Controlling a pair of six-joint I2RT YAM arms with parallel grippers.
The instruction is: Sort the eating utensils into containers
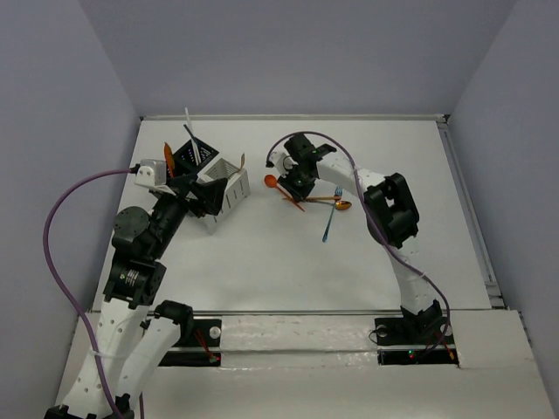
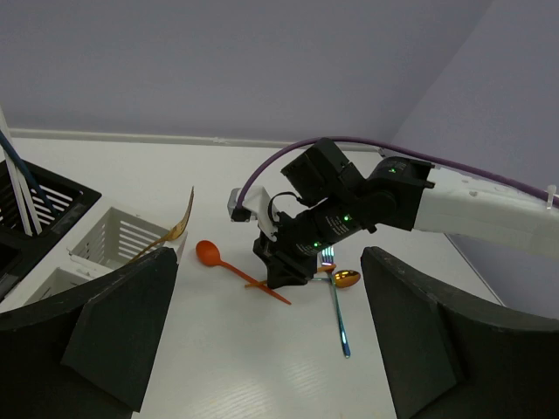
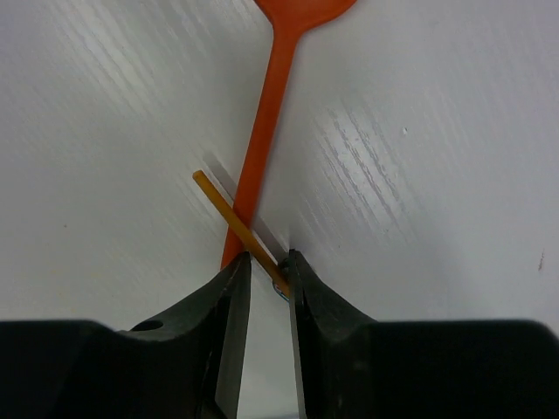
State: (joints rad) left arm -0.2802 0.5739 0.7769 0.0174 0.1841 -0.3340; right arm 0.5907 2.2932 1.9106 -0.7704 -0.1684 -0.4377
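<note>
My right gripper (image 1: 301, 185) is down on the table at the middle back. In the right wrist view its fingers (image 3: 268, 266) stand a narrow gap apart, closing on a thin orange-yellow stick (image 3: 223, 199) that lies across the handle of an orange spoon (image 3: 266, 113). The spoon's bowl (image 1: 271, 182) points left. A gold spoon (image 2: 347, 278) and a blue fork (image 2: 336, 316) lie just right of it. My left gripper (image 1: 203, 194) hangs open and empty beside the white caddy (image 1: 231, 188). The black caddy (image 1: 196, 157) stands behind it.
A gold utensil (image 2: 179, 225) leans out of the white caddy (image 2: 113, 237). The black caddy (image 2: 48, 199) holds a white stick (image 1: 188, 122) and dark pieces. Purple cables run along both arms. The table's raised edge runs down the right side (image 1: 472, 218).
</note>
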